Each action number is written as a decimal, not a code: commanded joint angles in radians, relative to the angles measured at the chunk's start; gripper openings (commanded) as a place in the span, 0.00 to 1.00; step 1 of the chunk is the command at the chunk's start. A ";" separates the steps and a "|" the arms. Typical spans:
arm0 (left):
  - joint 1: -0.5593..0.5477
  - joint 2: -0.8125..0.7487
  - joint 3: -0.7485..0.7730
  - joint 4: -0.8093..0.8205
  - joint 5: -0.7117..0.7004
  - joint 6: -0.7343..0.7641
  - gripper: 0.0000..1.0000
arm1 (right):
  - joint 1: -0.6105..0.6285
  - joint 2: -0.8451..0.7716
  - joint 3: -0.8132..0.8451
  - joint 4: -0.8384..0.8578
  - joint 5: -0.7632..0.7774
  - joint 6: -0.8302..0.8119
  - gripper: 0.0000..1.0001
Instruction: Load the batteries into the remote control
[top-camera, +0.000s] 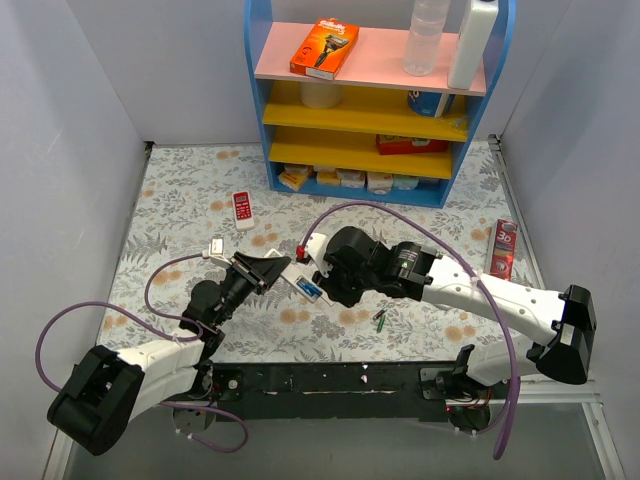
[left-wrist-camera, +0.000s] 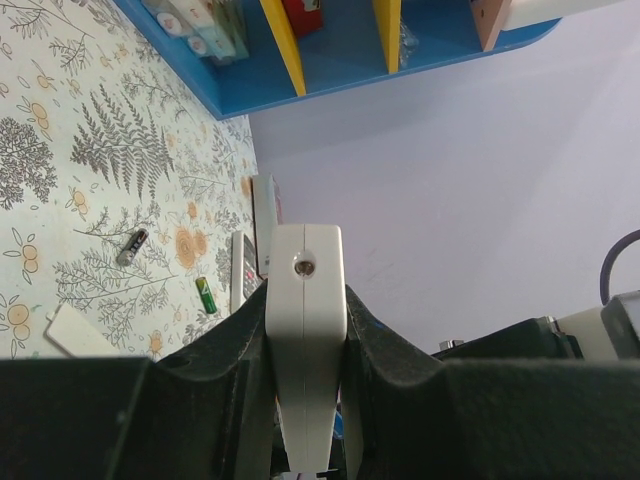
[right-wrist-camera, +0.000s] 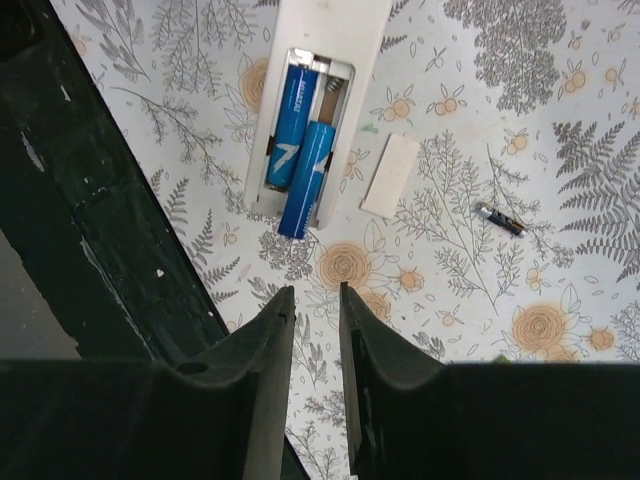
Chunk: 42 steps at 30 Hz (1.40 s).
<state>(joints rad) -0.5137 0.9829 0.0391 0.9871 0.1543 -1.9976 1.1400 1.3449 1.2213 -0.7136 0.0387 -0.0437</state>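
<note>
My left gripper (top-camera: 266, 269) is shut on the white remote control (top-camera: 291, 279) and holds it flat; in the left wrist view the remote (left-wrist-camera: 305, 250) sits clamped between the pads of that gripper (left-wrist-camera: 306, 312). The remote's back (right-wrist-camera: 325, 60) faces up with the compartment open. One blue battery (right-wrist-camera: 292, 125) lies in its slot. A second blue battery (right-wrist-camera: 306, 180) lies aslant, its end sticking out past the compartment. My right gripper (right-wrist-camera: 315, 300) hovers just short of them, jaws a little apart and empty; in the top view this gripper (top-camera: 325, 287) is next to the batteries (top-camera: 309, 290).
The white battery cover (right-wrist-camera: 392, 176) lies beside the remote. A dark battery (right-wrist-camera: 500, 218) and a green battery (top-camera: 381, 319) lie loose on the floral cloth. The red-and-white remote (top-camera: 242, 210) is at back left. The blue shelf (top-camera: 360, 185) stands at the back, a red box (top-camera: 505, 250) at right.
</note>
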 joint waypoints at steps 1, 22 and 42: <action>-0.003 -0.020 -0.202 0.004 0.010 -0.380 0.00 | 0.003 -0.044 -0.019 0.166 -0.025 0.021 0.31; -0.003 -0.047 -0.199 -0.008 0.013 -0.380 0.00 | 0.003 -0.016 0.000 0.128 -0.030 0.038 0.30; -0.002 -0.067 -0.196 -0.010 0.016 -0.385 0.00 | 0.003 0.008 -0.013 0.147 -0.068 0.036 0.31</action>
<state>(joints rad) -0.5137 0.9386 0.0391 0.9646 0.1650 -1.9976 1.1400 1.3441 1.2076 -0.5880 -0.0265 -0.0071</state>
